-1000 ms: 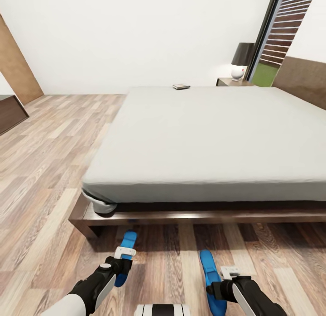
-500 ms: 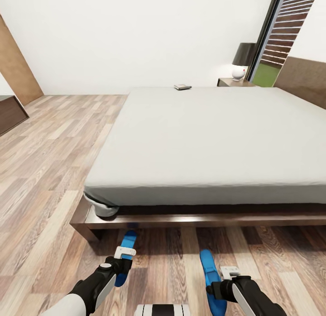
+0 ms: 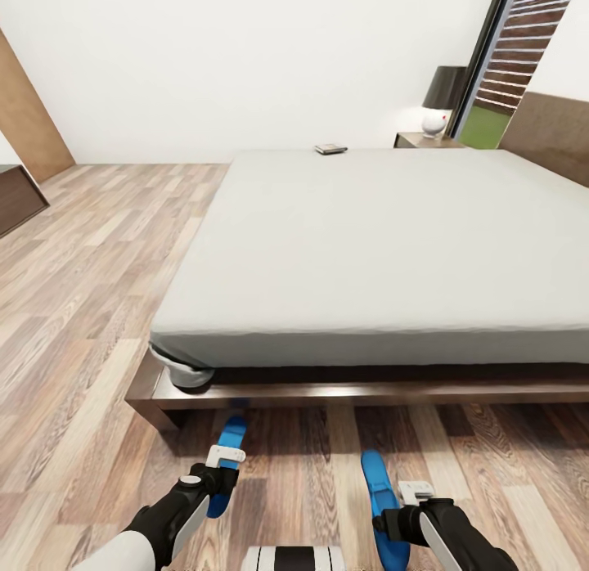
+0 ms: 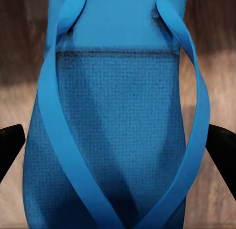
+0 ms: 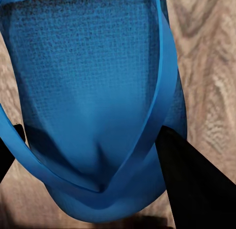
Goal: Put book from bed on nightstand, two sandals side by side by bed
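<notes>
Between the left gripper's (image 3: 226, 456) jaws sits one blue sandal (image 3: 227, 460), pads at either edge of its sole, though whether they actually pinch it I cannot tell. The right gripper's (image 3: 414, 494) jaws likewise flank the second sandal (image 3: 378, 493). Beyond both jaws runs the bed (image 3: 384, 252); the book (image 3: 330, 149) lies at its far edge, near the nightstand (image 3: 428, 140), its cover lettering too small to read.

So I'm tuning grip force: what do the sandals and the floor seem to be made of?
The left sandal and right sandal look like matte blue foam or rubber: the footbeds show a fine woven-like texture, with smooth, thin straps. I can't tell which for sure. The floor looks like light wood planks with visible grain and a faint sheen.
</notes>
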{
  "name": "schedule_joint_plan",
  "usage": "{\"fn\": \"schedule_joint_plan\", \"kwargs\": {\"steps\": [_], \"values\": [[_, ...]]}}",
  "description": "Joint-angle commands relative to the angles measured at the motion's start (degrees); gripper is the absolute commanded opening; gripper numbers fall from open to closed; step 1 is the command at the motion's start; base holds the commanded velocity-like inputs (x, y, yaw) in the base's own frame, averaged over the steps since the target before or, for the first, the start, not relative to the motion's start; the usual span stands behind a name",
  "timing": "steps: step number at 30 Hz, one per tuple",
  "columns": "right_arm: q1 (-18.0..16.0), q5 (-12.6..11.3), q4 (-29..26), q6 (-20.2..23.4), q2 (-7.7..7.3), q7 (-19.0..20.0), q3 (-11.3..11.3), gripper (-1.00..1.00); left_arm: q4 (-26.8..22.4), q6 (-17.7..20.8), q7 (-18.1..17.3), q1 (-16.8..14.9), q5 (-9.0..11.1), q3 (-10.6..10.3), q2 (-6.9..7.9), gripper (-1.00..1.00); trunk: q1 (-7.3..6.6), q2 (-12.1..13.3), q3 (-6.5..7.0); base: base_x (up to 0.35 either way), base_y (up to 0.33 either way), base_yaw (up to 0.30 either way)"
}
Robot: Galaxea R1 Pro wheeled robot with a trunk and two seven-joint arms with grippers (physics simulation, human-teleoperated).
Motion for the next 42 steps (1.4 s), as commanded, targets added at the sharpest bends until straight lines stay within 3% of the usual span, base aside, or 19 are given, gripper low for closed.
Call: {"fn": "schedule_joint_plan", "kwargs": {"steps": [1, 12, 17, 29, 31, 42], "values": [[0.0, -0.1, -0.1, 0.3, -0.06, 0.0, 0.2, -1.0, -0.1, 0.3, 0.4, 0.0, 0.6, -0.5, 0.05, -1.0, 0.01, 0.0, -0.27, 0.0, 0.0, 0.0], [0.0, -0.1, -0.2, 0.7, -0.13, 0.0, 0.0, -1.0, -0.3, 0.0, 0.1, -0.1, 0.6, -0.5, 0.09, -1.0, 0.29, -0.2, -2.71, 0.0, 0.0, 0.0], [-0.1, 0.0, -0.9, 3.9, -0.15, 0.0, 0.0, -1.0, -1.5, 0.0, 0.1, -0.2, 0.6, -0.5, 0.23, -1.0, 0.42, -0.2, -3.81, 0.0, 0.0, 0.0], [-0.3, 0.5, -5.2, 5.7, -0.22, -0.1, 0.0, -1.0, -3.3, -0.2, 0.0, -0.3, 0.6, -0.4, 0.26, -1.0, 0.73, -0.4, -6.47, 0.0, 0.0, 0.0], [-0.7, 0.6, -5.3, 7.7, -0.23, -0.2, 0.0, -1.0, -3.4, -0.3, 0.0, -0.3, 0.6, -0.4, 0.31, -1.0, 0.78, -0.4, -6.92, 0.0, 0.0, 0.0], [-1.9, 0.7, -5.8, 10.0, -0.41, -0.3, 0.1, -1.0, -3.4, -5.0, 0.1, -0.3, 0.6, -0.4, 0.46, -1.0, 1.07, -0.6, -9.35, 0.0, 0.0, 0.0]]}}
